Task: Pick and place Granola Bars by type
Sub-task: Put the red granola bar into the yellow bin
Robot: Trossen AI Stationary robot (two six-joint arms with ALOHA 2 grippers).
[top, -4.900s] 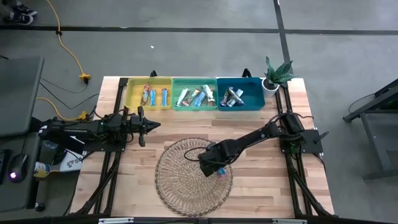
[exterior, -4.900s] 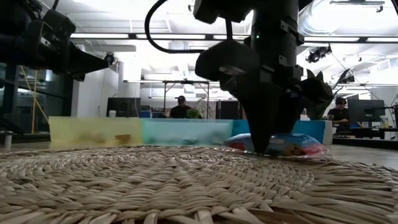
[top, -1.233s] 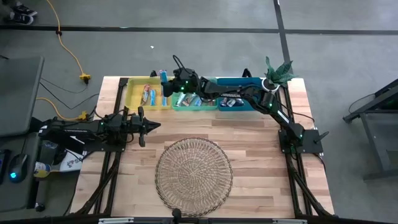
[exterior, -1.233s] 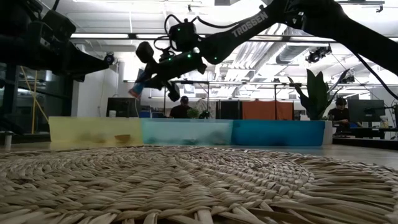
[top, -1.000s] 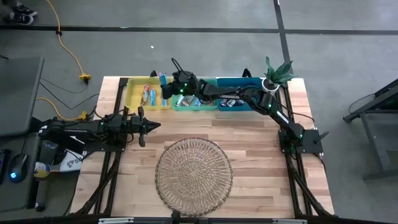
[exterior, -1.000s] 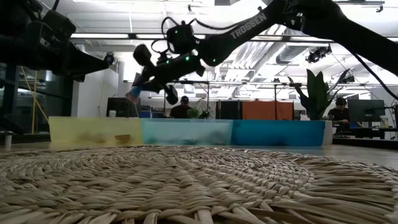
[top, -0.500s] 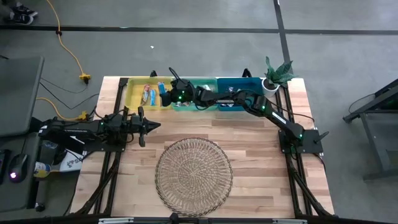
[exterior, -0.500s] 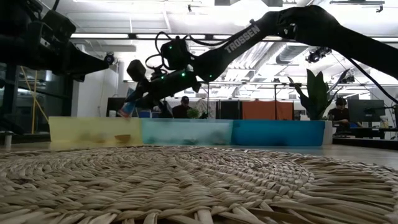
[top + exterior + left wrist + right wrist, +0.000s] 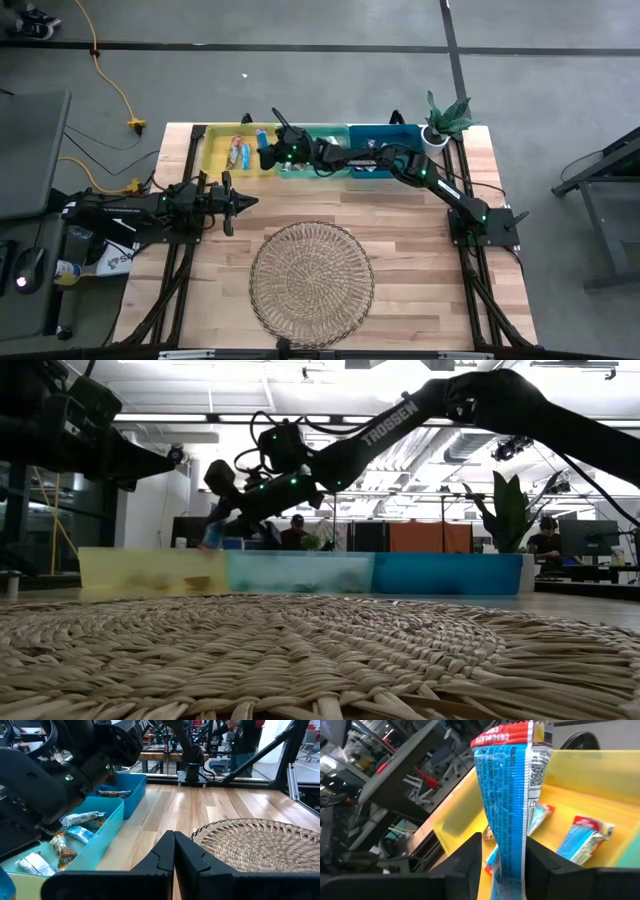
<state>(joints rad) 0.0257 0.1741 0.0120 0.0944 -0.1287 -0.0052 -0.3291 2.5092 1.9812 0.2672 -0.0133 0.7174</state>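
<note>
My right gripper [image 9: 266, 150] reaches over the yellow bin [image 9: 215, 158] at the table's far left. A blue-wrapped granola bar [image 9: 504, 815] stands upright between its fingers, above the bin. Its jaws stand a little apart: a strip of the bin shows between one finger [image 9: 470, 857] and the wrapper. In the low view the bar [image 9: 212, 536] hangs just above the bin's rim. Other blue bars [image 9: 584, 838] lie flat on the bin's floor. My left gripper [image 9: 246, 202] waits shut and level at the table's left, holding nothing. My right gripper has the blue bar's lower half [image 9: 506, 855] between its two fingers, slanting down from the table's right. The bar stands upright with its red-edged end up, clear of the bin's floor. One finger stands off the wrapper. Whether the other finger [image 9: 545, 865] touches it, I cannot tell.
A green bin [image 9: 312, 131] and a blue bin [image 9: 400, 129], both with bars in them, stand to the right of the yellow one. A potted plant [image 9: 446, 118] is at the far right corner. A round woven mat [image 9: 312, 285] lies near the front middle.
My right gripper has come up off the mat and over the yellow bin with the blue bar and moved toward the table's left. It is still moving slowly. The bar is now upright and higher, near the bin's rim.
</note>
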